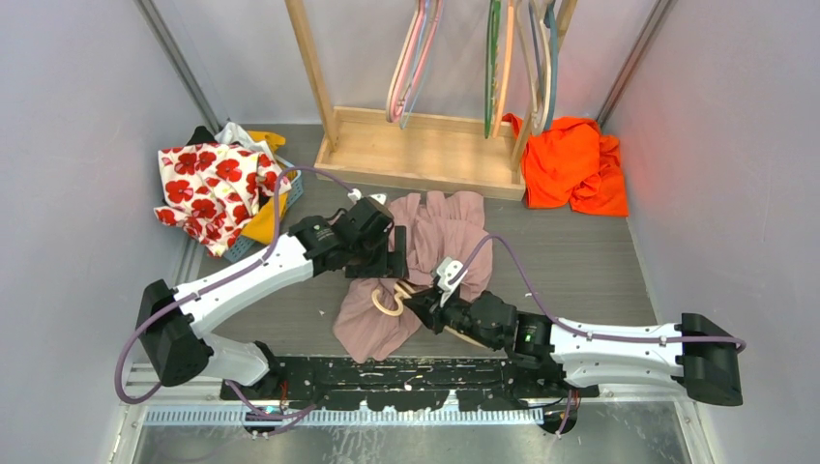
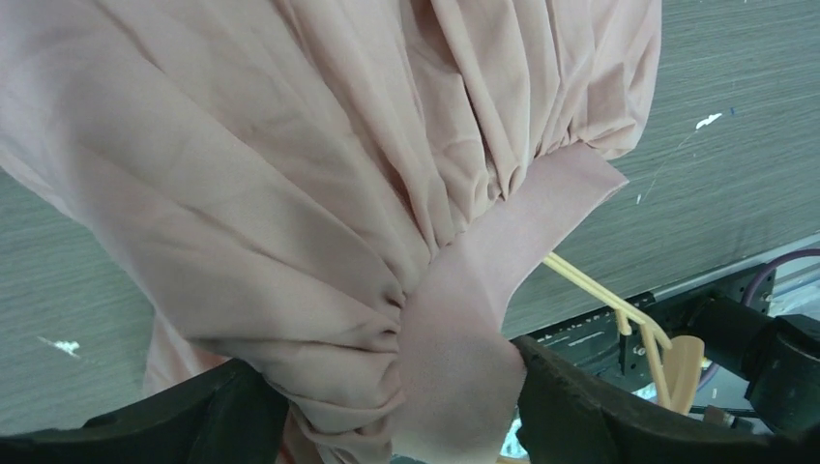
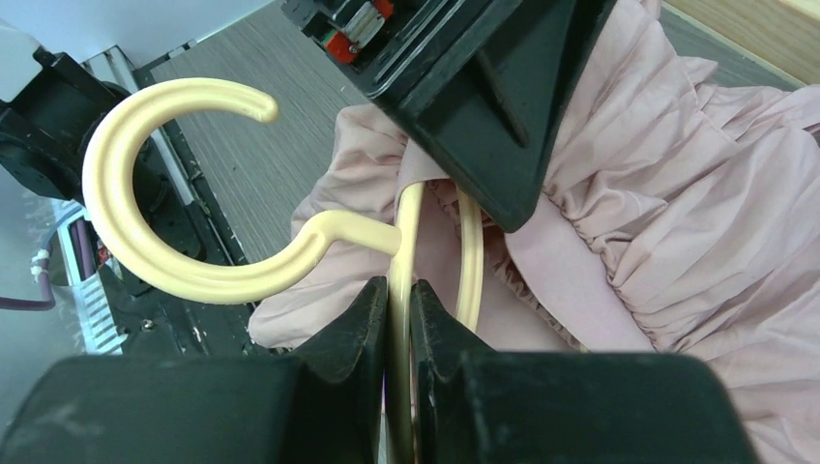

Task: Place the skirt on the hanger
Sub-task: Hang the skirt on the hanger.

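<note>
Left gripper [image 2: 425, 411] is open around and closing on the waistband of the skirt [image 1: 440, 237]. The rest of the skirt lies crumpled mid-table [image 1: 580, 261]. The hanger [image 3: 193, 283] meets that waistband, its arms passing beneath the left fingers. Right gripper [image 3: 398, 319] is pinched tight on the hanger's neck. Assessment: only the hanger is secured and threading has begun, but the skirt is not yet seated.

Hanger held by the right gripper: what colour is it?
The smooth plastic hanger is plain cream-yellow with no pattern, clearest in the right wrist view.
</note>
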`<action>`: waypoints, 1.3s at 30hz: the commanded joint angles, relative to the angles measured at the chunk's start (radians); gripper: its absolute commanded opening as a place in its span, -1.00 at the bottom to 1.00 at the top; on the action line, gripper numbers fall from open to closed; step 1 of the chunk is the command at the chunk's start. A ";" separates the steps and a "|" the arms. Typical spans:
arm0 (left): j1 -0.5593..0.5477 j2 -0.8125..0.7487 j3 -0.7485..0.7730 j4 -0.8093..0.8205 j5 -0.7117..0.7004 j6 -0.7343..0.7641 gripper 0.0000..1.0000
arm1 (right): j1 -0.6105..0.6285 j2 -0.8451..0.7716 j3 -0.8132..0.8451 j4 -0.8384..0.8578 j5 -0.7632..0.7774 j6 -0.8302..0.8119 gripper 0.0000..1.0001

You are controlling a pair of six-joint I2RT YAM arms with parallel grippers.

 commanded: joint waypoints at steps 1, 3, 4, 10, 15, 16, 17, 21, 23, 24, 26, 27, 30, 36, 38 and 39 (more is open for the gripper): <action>0.018 -0.007 -0.013 0.087 0.043 -0.017 0.47 | 0.000 0.006 0.072 0.112 -0.004 -0.027 -0.97; 0.019 0.001 -0.013 0.100 0.061 -0.021 0.26 | 0.000 0.021 0.079 0.112 -0.003 -0.029 -0.97; 0.020 0.008 -0.013 0.107 0.072 -0.021 0.19 | -0.001 0.028 0.083 0.114 -0.007 -0.029 -0.97; 0.019 0.045 -0.013 0.139 0.137 -0.027 -0.39 | -0.002 0.068 0.115 0.115 -0.023 -0.029 -0.97; 0.020 0.031 -0.025 0.157 0.147 -0.027 -1.00 | -0.016 0.103 0.156 0.080 -0.049 -0.010 -0.97; 0.020 0.025 -0.029 0.158 0.145 -0.025 -1.00 | -0.020 0.106 0.169 0.062 -0.051 0.003 -0.97; 0.023 0.019 -0.030 0.155 0.144 -0.024 -1.00 | -0.025 0.108 0.186 0.026 -0.055 0.013 -0.93; 0.046 -0.024 -0.051 0.156 0.135 -0.027 -1.00 | -0.045 0.049 0.282 -0.255 -0.016 0.073 -0.51; 0.057 -0.057 -0.066 0.161 0.124 -0.035 -1.00 | -0.067 -0.010 0.296 -0.378 0.065 0.120 -0.40; 0.063 -0.073 -0.075 0.168 0.119 -0.039 -1.00 | -0.087 -0.039 0.295 -0.431 0.097 0.149 -0.35; 0.077 -0.111 -0.099 0.181 0.118 -0.052 -1.00 | -0.141 -0.070 0.287 -0.552 0.151 0.221 -0.33; 0.085 -0.133 -0.111 0.191 0.119 -0.058 -1.00 | -0.168 -0.072 0.283 -0.603 0.170 0.254 -0.33; 0.108 -0.164 -0.140 0.209 0.111 -0.071 -1.00 | -0.236 -0.070 0.246 -0.708 0.195 0.380 -0.33; 0.135 -0.205 -0.218 0.276 0.101 -0.113 -1.00 | -0.282 -0.006 0.167 -0.722 0.179 0.533 -0.38; 0.140 -0.212 -0.229 0.280 0.094 -0.119 -1.00 | -0.287 0.036 0.158 -0.694 0.135 0.545 -0.41; 0.142 -0.216 -0.234 0.283 0.090 -0.124 -1.00 | -0.287 0.051 0.150 -0.677 0.110 0.555 -0.42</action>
